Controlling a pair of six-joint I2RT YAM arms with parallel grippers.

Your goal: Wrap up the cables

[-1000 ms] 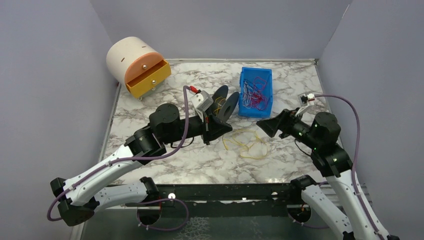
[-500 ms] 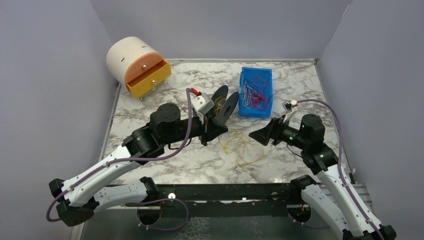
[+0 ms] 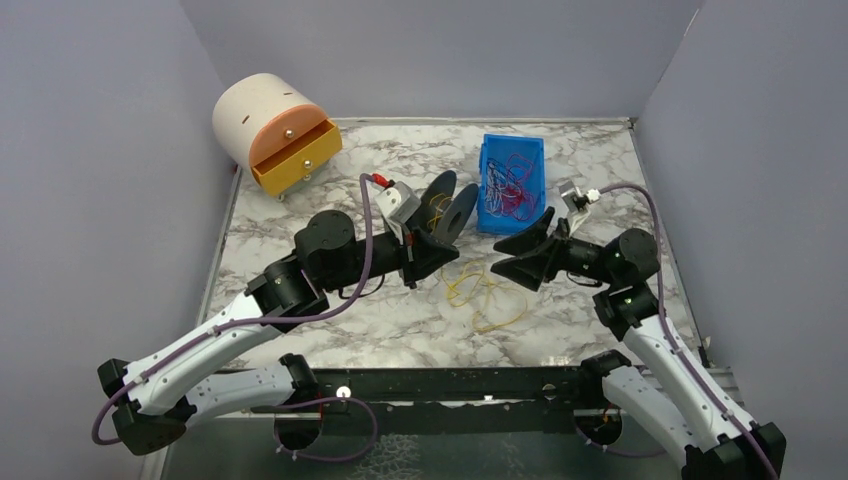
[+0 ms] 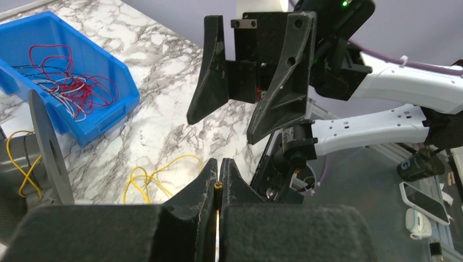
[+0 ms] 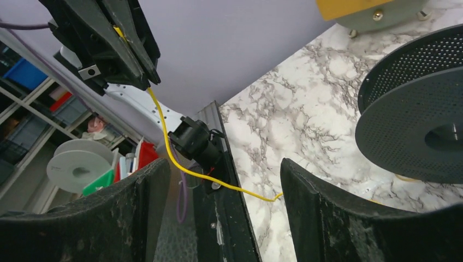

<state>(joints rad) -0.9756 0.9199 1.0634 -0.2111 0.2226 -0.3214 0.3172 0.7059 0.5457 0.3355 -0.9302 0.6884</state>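
Note:
A yellow cable lies in loose loops on the marble table, in front of a dark grey spool that has some yellow cable on its hub. My left gripper is shut on the cable's end, held well above the table. From it the cable hangs down to the loops. My right gripper is open and empty. It faces the left gripper's tips from the right, a short gap apart, and also shows in the left wrist view. The spool shows in both wrist views.
A blue bin holding red and white wires stands behind the right gripper. A cream drum-shaped drawer unit with an open orange drawer sits at the back left. Grey walls close in the left, back and right sides.
My right gripper has swung left toward the left gripper and kept its jaws open. The left gripper stayed shut on the cable end, and the yellow loops shifted slightly.

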